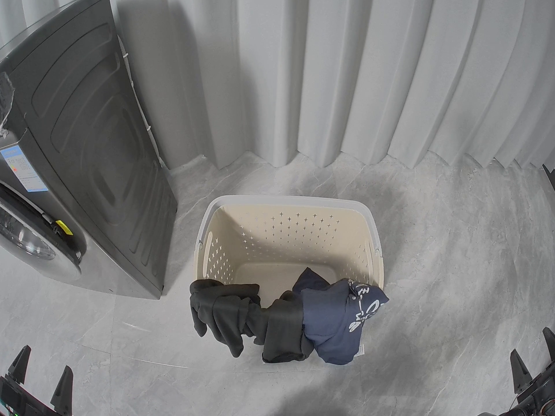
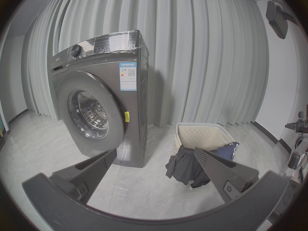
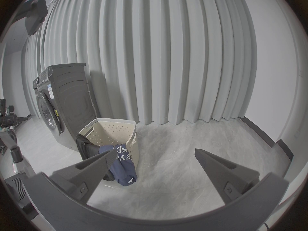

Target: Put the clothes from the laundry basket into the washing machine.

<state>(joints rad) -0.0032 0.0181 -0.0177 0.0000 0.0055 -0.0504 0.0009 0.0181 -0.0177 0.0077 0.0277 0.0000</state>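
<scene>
Grippers sit low at the bottom corners: left gripper point(image 1: 41, 371) lower left, right gripper point(image 1: 531, 348) lower right, both spread wide and holding nothing. Centre frame, the basket point(image 1: 289, 201) stands on the floor point(image 1: 451, 249), clothes point(image 1: 277, 319) draped over its near rim. The washer point(image 1: 87, 145) stands upper left.
</scene>
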